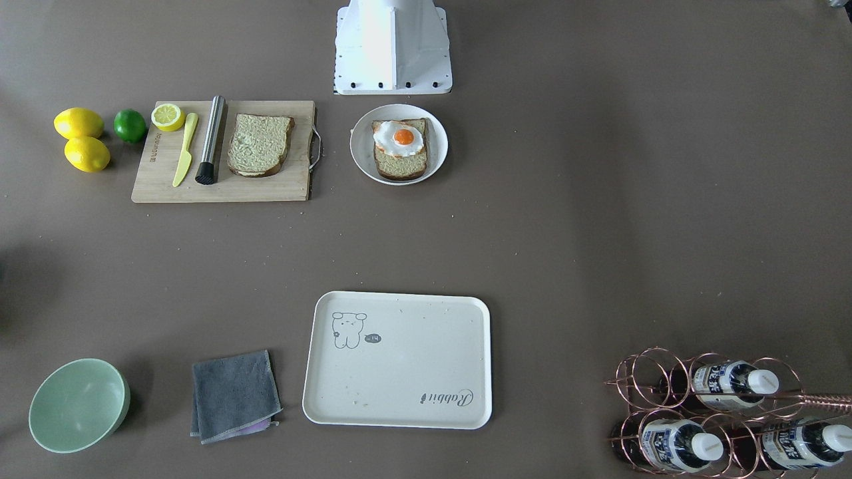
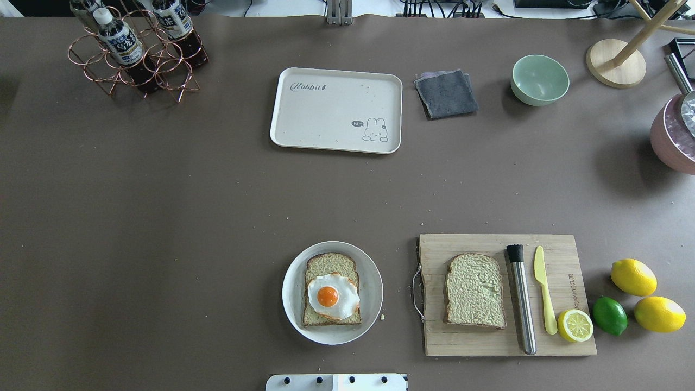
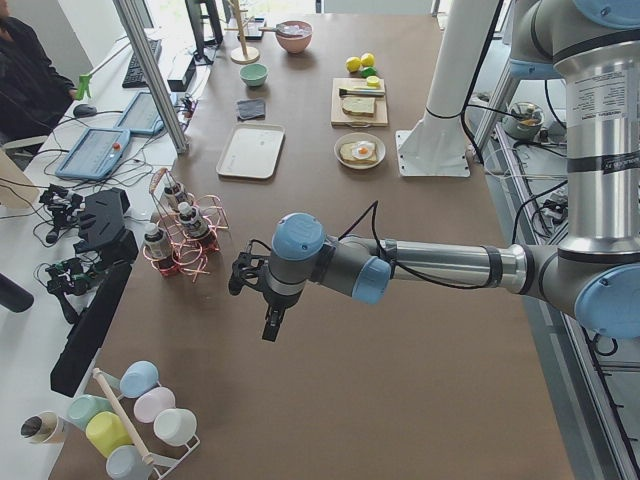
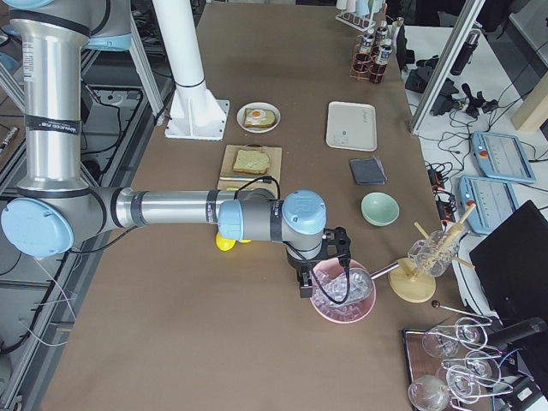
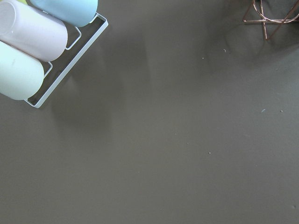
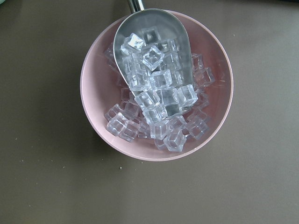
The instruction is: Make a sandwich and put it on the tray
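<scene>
One bread slice (image 2: 330, 267) lies on a round white plate (image 2: 372, 282) with a fried egg (image 2: 332, 296) on top. A second bread slice (image 2: 474, 290) lies bare on the bamboo cutting board (image 2: 461, 345). The cream tray (image 2: 331, 108) at the table's far side holds nothing. My left gripper (image 3: 270, 325) hangs over bare table near the bottle rack, far from the food; I cannot tell whether it is open or shut. My right gripper (image 4: 302, 287) hovers by a pink ice bowl (image 4: 342, 291); its state I cannot tell either.
On the board lie a steel muddler (image 2: 521, 298), a yellow knife (image 2: 544, 293) and a lemon half (image 2: 575, 325). Beside it sit two lemons (image 2: 633, 277) and a lime (image 2: 609, 315). A grey cloth (image 2: 446, 93), green bowl (image 2: 540, 80) and bottle rack (image 2: 136, 54) line the far edge.
</scene>
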